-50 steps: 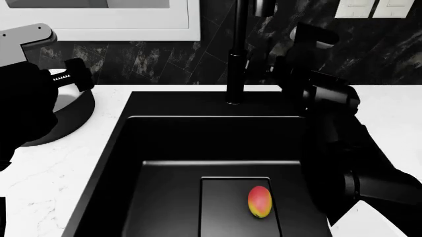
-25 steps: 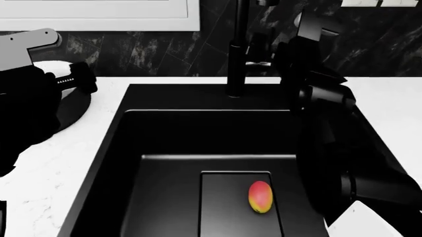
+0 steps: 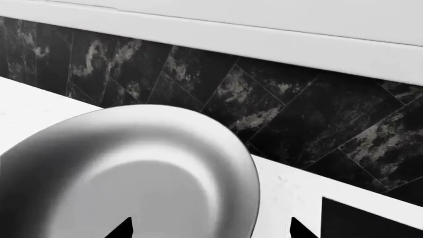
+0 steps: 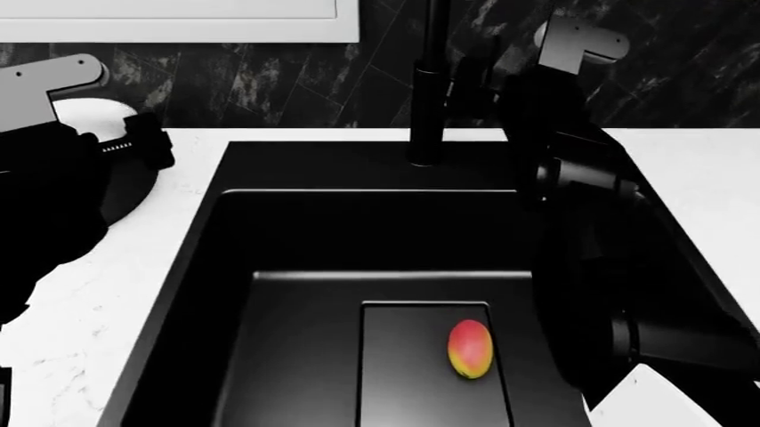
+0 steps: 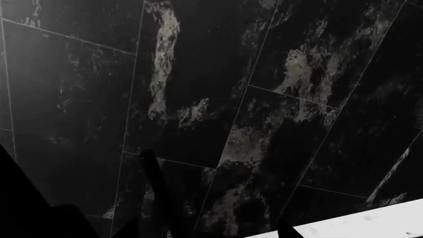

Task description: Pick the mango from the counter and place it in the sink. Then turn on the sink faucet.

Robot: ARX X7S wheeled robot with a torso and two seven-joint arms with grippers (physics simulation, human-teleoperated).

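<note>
Now the counter [image 4: 107, 311] sits a little higher in the head view than half a second ago, so the white frame at the top edge is thinner, but about as much of the dark wall is seen. The sink [image 4: 297, 240] fills the middle of this view, and its back rim has moved up together with the base of the sink faucet [image 4: 425, 98]. The right arm reaches up along the right side of the basin, with its grey wrist part beside the faucet column, slightly higher than before. The right gripper [image 5: 211, 233] faces the dark tiled wall; only two tips show at the edge of its wrist view, with a gap between them. The left gripper [image 3: 211, 230] hangs over the round grey metal pot [image 3: 132, 173] on the counter, also with its tips apart. The mango [image 4: 469, 350] lies on the drain plate [image 4: 404, 374] in the sink floor, in the same place as before. Its long axis runs from front to back, with the red end toward the faucet and the yellow-green end toward the robot.
</note>
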